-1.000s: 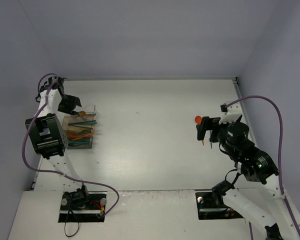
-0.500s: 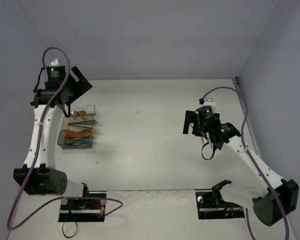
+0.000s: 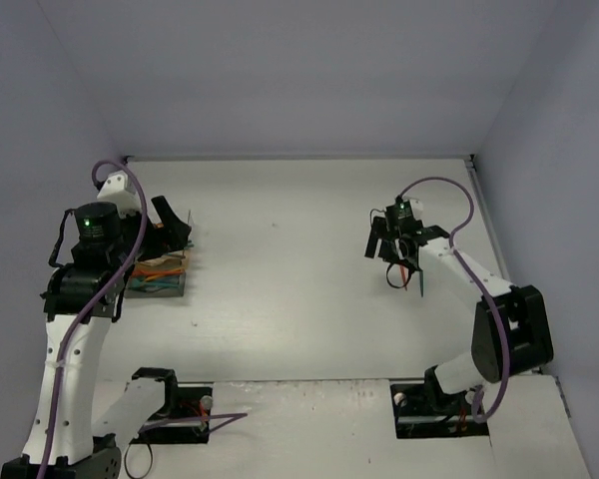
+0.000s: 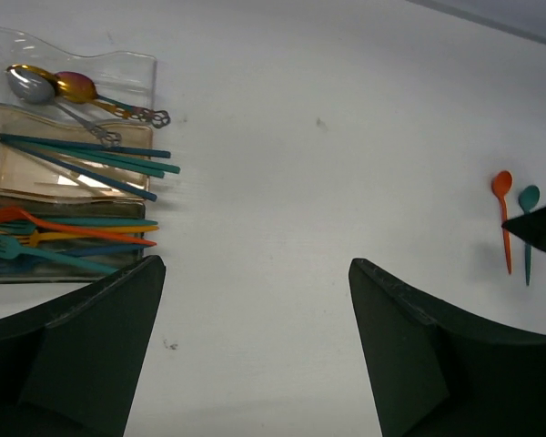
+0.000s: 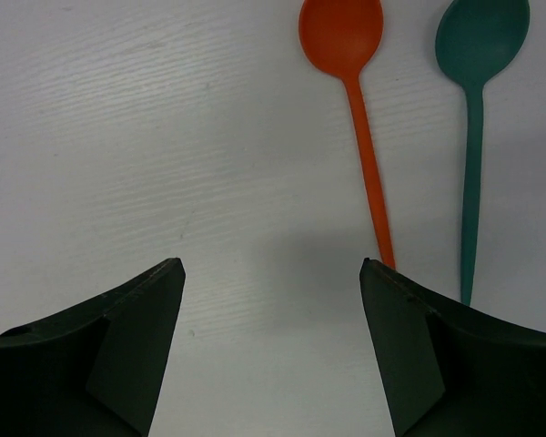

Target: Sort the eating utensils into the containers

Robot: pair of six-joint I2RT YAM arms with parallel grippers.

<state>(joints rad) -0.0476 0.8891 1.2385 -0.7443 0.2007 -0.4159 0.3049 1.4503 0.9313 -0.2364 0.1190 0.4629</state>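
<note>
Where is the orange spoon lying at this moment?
In the right wrist view, the orange spoon lies flat on the table at upper right, beside and left of the teal spoon, just ahead of the open right pincer.

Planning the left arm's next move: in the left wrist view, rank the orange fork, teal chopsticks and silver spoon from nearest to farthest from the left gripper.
From the left gripper:
1. Orange fork, near compartment of the box.
2. Teal chopsticks, middle compartment.
3. Silver spoon, far compartment, top left.
</note>
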